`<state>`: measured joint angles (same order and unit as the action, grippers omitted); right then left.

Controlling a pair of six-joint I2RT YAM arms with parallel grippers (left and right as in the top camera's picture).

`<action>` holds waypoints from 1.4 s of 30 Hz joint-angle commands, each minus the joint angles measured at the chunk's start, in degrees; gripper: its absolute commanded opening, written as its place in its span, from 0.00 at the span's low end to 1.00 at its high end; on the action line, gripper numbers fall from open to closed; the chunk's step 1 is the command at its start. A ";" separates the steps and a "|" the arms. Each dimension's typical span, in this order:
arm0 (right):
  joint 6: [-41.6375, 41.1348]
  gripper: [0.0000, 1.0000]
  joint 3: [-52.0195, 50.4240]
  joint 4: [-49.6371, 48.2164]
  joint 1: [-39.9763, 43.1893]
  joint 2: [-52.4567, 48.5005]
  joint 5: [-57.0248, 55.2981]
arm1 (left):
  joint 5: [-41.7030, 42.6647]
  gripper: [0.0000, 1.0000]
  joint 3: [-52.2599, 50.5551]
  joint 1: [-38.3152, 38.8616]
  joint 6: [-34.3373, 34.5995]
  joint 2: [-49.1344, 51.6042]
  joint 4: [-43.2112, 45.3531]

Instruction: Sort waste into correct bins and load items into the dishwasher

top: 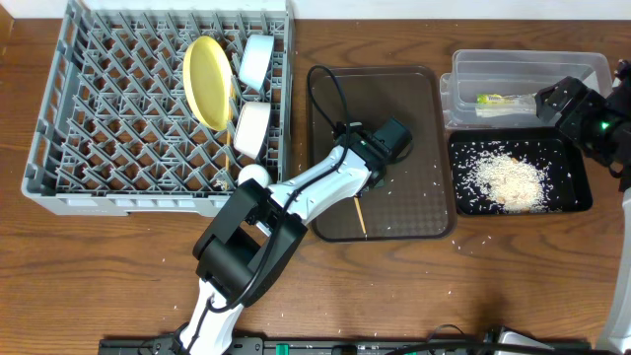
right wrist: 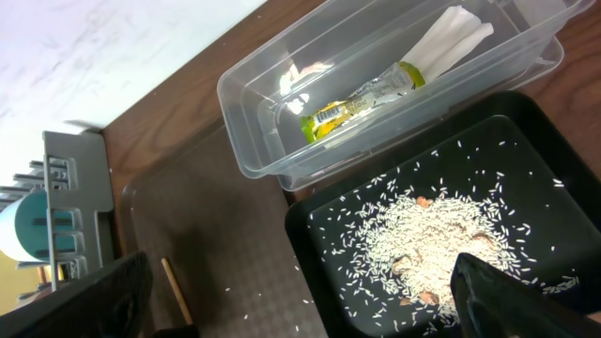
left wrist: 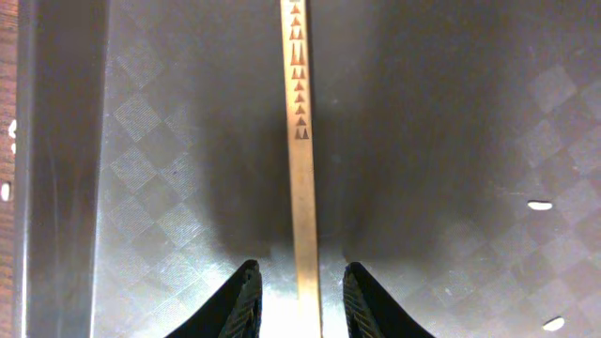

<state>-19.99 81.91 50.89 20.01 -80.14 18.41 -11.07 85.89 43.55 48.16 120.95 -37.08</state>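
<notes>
A wooden chopstick (left wrist: 300, 169) lies on the brown serving tray (left wrist: 141, 188). My left gripper (left wrist: 300, 282) straddles it, open, with a gap on each side of the stick. From above, the left gripper (top: 380, 153) covers most of the chopstick (top: 360, 217). My right gripper (right wrist: 300, 305) is wide open and holds nothing; it hangs at the right (top: 560, 99) over the bins. The clear tub (top: 463, 69) holds the yellow-green wrapper (right wrist: 357, 108). Rice scraps (right wrist: 423, 235) are piled in the black tray (top: 577, 197). A yellow plate (top: 207, 79), two pale bowls (top: 255, 59) (top: 252, 128) and a small white cup (top: 254, 176) stand in the grey rack (top: 59, 108).
Loose rice grains (left wrist: 539, 205) dot the brown tray and the wood table (top: 493, 286) near it. A black cable (top: 330, 94) loops over the brown tray's left part. The rack's left half holds only pegs.
</notes>
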 commanded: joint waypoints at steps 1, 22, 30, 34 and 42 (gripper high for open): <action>-0.35 0.99 0.85 -0.09 0.07 -0.11 0.04 | 0.09 0.31 -0.50 -0.15 0.96 -1.01 0.33; -0.35 0.99 0.85 -0.09 0.07 -0.11 0.04 | 1.60 0.15 -0.55 -0.07 2.99 1.22 0.04; -0.35 0.99 0.85 -0.09 0.07 -0.11 0.04 | 1.75 0.22 -0.59 -0.07 3.02 3.32 -0.61; -0.35 0.99 0.85 -0.09 0.07 -0.11 0.04 | 2.99 0.12 -0.76 -0.07 3.02 3.50 -0.57; -0.35 0.99 0.85 -0.09 0.07 -0.11 0.04 | 7.32 0.07 0.46 -0.07 -2.21 2.45 -0.57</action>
<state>-19.99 81.91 50.89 20.01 -80.14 18.41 -8.47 85.95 43.51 50.70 122.30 -37.15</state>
